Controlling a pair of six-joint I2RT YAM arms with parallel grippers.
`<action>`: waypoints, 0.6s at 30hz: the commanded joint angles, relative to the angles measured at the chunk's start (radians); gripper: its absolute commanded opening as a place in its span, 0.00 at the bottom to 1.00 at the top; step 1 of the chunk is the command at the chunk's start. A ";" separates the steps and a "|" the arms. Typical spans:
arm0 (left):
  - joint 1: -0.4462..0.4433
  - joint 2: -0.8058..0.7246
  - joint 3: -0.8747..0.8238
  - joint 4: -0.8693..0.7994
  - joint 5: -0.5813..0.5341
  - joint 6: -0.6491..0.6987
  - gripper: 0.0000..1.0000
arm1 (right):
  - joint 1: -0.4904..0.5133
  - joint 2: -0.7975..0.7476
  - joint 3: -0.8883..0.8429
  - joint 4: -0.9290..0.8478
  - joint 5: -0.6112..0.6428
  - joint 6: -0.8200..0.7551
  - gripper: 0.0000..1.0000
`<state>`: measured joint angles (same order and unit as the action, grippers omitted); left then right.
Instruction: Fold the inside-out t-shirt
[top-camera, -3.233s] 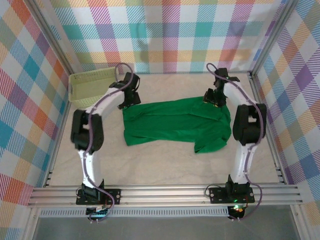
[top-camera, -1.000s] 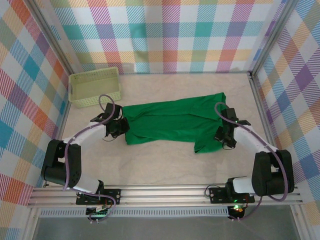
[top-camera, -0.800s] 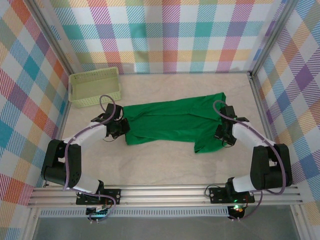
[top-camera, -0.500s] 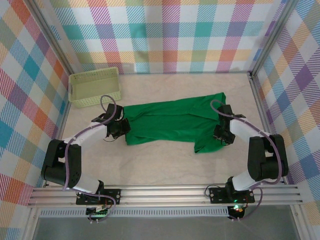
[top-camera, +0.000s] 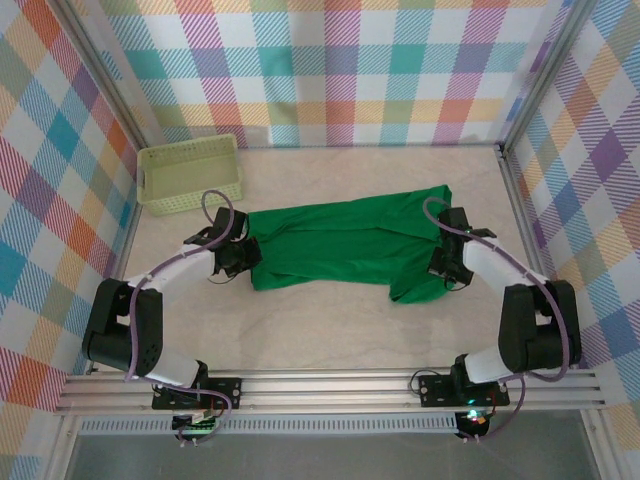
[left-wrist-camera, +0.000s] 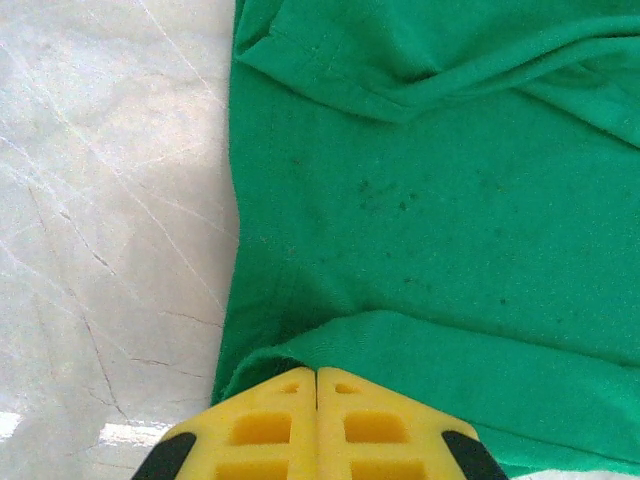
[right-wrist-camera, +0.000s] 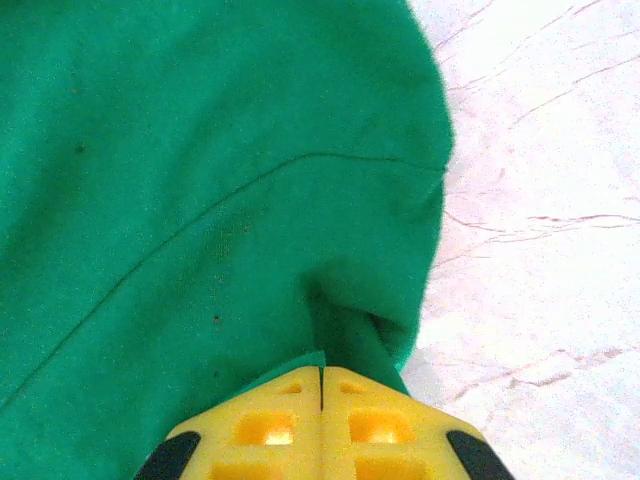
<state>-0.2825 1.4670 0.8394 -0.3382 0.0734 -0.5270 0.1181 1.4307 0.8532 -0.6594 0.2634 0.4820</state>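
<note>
Sideways, t-shirt edges clamped, open table beyond

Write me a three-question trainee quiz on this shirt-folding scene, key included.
1. True or false: the basket stands apart from the t-shirt, near the far left corner of the table.
2. Pick one. The right gripper is: A) open above the table; B) shut on the t-shirt; C) shut on the basket.
3. In a few words: what is the left gripper shut on?

Key: 1 true; 2 B; 3 the t-shirt, at its left edge.
</note>
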 joint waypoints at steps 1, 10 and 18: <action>-0.018 -0.068 -0.030 -0.010 -0.024 -0.005 0.00 | 0.004 -0.092 0.041 -0.064 0.058 -0.002 0.00; -0.049 -0.301 -0.149 0.025 -0.035 -0.050 0.00 | -0.008 -0.263 0.203 -0.156 0.089 -0.022 0.00; -0.063 -0.355 -0.093 -0.017 -0.092 -0.010 0.00 | -0.018 -0.151 0.425 -0.120 0.079 -0.055 0.00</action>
<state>-0.3382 1.1069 0.7040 -0.3389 0.0322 -0.5571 0.1062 1.2358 1.2243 -0.7868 0.3332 0.4549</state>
